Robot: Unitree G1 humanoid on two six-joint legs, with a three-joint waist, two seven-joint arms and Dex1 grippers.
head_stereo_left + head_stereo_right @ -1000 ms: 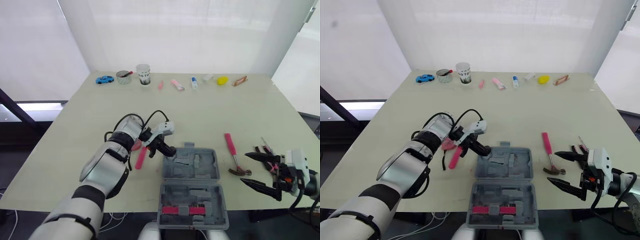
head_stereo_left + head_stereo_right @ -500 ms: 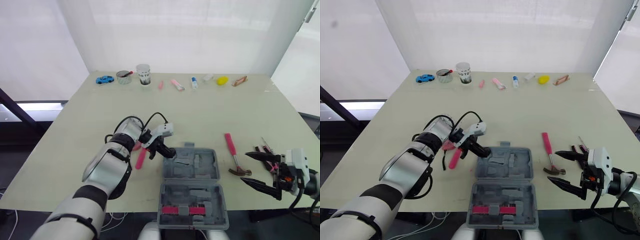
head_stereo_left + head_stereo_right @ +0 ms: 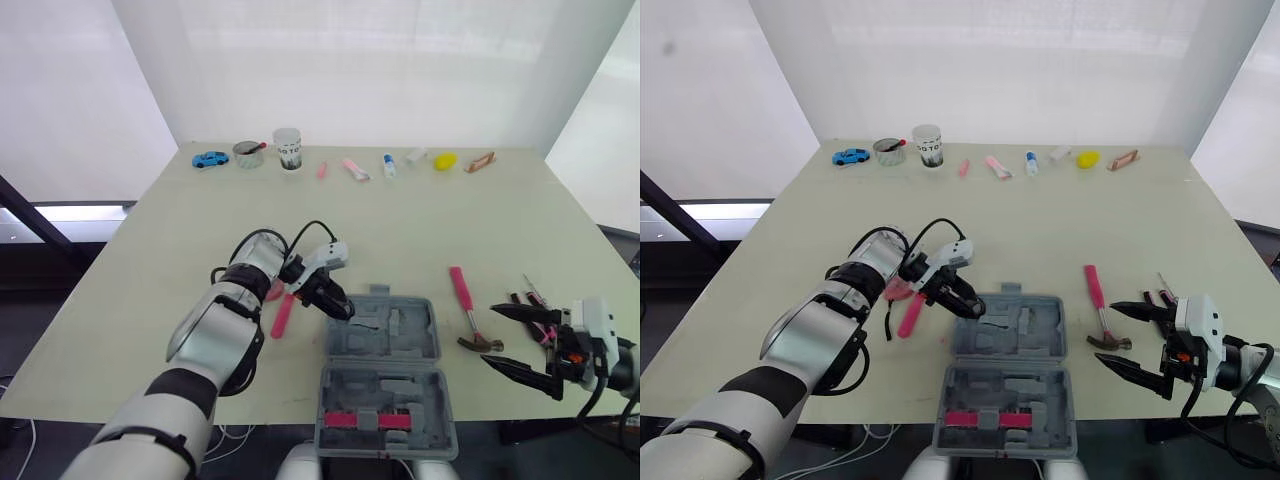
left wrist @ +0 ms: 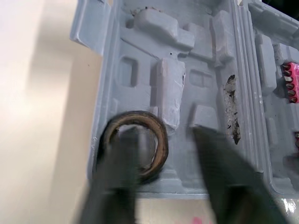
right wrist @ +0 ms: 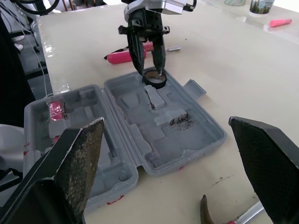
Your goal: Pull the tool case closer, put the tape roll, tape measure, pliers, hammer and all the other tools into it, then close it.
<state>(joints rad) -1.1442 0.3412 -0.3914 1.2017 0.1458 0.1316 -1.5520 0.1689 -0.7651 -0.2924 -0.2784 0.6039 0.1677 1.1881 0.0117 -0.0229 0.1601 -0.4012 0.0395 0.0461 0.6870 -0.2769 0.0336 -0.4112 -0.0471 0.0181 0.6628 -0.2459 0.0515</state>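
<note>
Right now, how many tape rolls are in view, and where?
1. The tape roll lies in the far-left corner of the open tool case, under the open left gripper. Another could be hidden behind the arm.

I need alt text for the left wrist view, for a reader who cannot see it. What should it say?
A black tape roll lies in a corner of the open grey tool case. The left gripper is open over it: one finger overlaps the roll, the other stands apart over the case.
</note>
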